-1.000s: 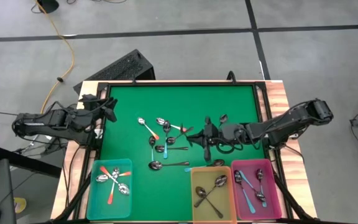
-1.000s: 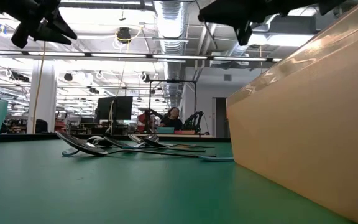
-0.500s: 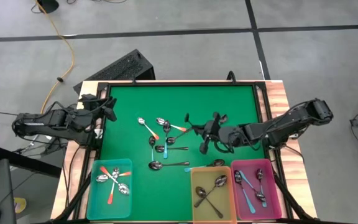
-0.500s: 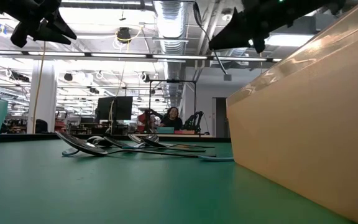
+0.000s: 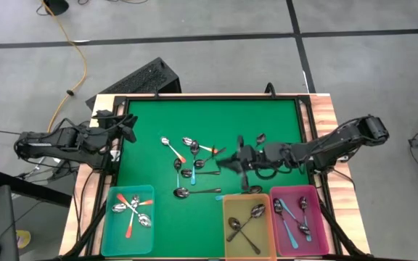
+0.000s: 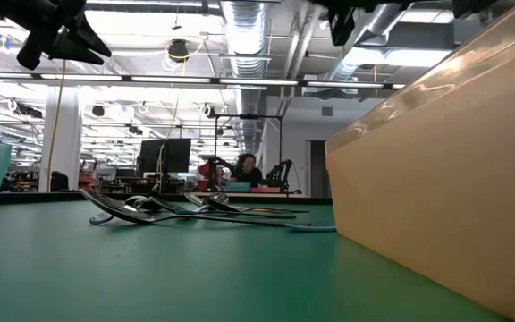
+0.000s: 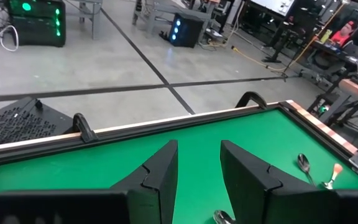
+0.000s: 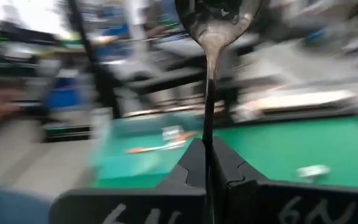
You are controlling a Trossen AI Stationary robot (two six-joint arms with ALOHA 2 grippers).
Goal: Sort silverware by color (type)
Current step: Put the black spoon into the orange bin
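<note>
One spoon (image 8: 211,37) is clamped between my right gripper's (image 5: 232,162) fingers (image 8: 191,163), which are pinched tight on its dark, thin handle; in the right wrist view the handle rises straight out of the closed fingertips and the shiny bowl stands at the far end, past the tips. From above, that gripper hangs over the green table (image 5: 209,116) toward its right side, just beyond the yellow bin (image 5: 228,226) and beside the loose spoons (image 5: 191,165) that lie scattered near the middle of the mat, some with orange-red handles, some light blue, some dark. The gripper itself shows blurred in the high view, so I cannot make out the held spoon there. Along the near edge stand three bins: the teal bin (image 5: 109,230) on the left holds spoons with orange-red handles, the yellow bin in the middle holds dark-handled ones, and the pink bin (image 5: 322,232) on the right holds light blue ones. One more spoon (image 5: 254,190) lies on the mat touching the far rim of the yellow bin. My left gripper (image 5: 128,129) waits at the table's left edge, well apart from the scatter, its fingers (image 7: 160,177) spread with nothing between them. In the low view the loose spoons (image 6: 177,211) lie flat on the mat.
</note>
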